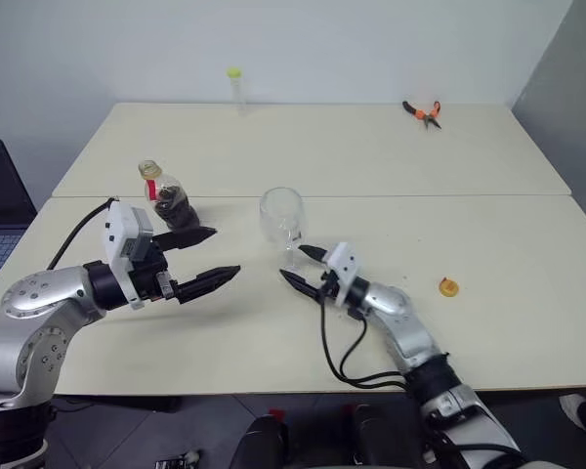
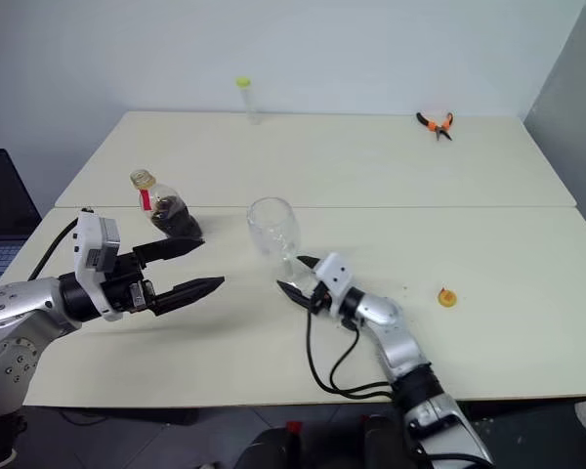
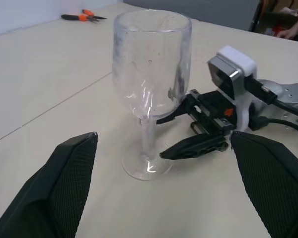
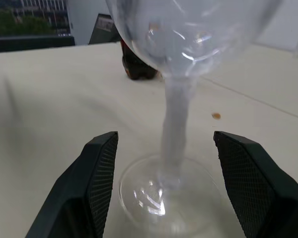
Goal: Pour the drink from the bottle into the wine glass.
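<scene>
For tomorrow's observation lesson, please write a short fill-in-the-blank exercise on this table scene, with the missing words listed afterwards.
1. The wine glass stands upright and is ____ of drink.
2. The right pincer has its fingers open on either side of the glass's ____.
3. The bottle stands without its cap; the yellow-orange cap lies on the ____.
4. Near the table's far edge lie pliers with ____ handles.

Missing words: empty; stem; table; orange

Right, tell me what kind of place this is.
Probably an office or lab workroom: two plain pale tables pushed together by a bare wall, orange-handled pliers lying on the far one, and a laptop at the side.
</scene>
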You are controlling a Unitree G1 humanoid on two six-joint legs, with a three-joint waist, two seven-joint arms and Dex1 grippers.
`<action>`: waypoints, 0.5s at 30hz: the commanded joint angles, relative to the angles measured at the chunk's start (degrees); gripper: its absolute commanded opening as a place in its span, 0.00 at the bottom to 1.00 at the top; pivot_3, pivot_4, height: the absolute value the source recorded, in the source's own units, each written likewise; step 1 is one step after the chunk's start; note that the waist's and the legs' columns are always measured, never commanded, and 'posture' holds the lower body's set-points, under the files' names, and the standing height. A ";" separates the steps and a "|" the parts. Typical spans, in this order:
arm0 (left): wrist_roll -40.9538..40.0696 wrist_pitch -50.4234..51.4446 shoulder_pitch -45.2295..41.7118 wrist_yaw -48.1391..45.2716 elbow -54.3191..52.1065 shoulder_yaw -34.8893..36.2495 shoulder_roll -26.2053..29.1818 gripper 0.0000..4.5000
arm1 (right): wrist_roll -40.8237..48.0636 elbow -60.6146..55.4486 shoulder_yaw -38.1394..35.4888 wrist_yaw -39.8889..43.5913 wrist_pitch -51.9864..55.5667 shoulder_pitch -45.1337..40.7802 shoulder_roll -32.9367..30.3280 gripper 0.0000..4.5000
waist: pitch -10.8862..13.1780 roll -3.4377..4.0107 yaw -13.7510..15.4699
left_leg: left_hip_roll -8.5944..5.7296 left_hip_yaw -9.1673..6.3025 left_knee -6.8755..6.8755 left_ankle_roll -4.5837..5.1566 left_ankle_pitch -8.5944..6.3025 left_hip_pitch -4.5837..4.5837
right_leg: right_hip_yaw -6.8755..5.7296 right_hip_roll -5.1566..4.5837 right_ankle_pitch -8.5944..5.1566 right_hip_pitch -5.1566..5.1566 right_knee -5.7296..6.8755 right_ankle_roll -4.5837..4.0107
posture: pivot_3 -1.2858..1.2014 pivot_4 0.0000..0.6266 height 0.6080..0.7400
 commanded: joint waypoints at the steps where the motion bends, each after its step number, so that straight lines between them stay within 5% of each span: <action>1: 0.66 -1.62 -0.13 1.49 -0.58 0.91 -0.94 1.00 | 1.64 -10.85 -0.27 1.72 5.72 2.83 -3.39 0.93 | 0.00 0.00 0.06 | 0.00 0.00 -0.01 0.00 0.00 0.00 | 0.00 0.00 0.00 0.00 0.00 0.00 | 0.52 0.24 1.00; 2: 0.92 -1.76 -0.16 2.06 -0.57 0.90 -1.38 1.00 | 1.88 -13.05 -0.14 1.68 7.42 3.62 -4.33 0.99 | 0.00 0.00 0.09 | 0.02 0.00 -0.01 0.00 0.00 0.01 | -0.01 0.01 0.00 0.00 0.01 0.00 | 0.52 0.24 1.00; 15: 12.12 -10.40 4.21 22.75 5.12 4.41 -13.79 1.00 | 18.44 -47.34 -11.12 0.30 33.23 12.41 -16.93 0.99 | -0.01 -0.02 1.12 | 0.12 -0.02 0.01 0.00 -0.02 -0.01 | -0.05 0.02 0.00 0.02 -0.05 0.00 | 0.52 0.24 1.00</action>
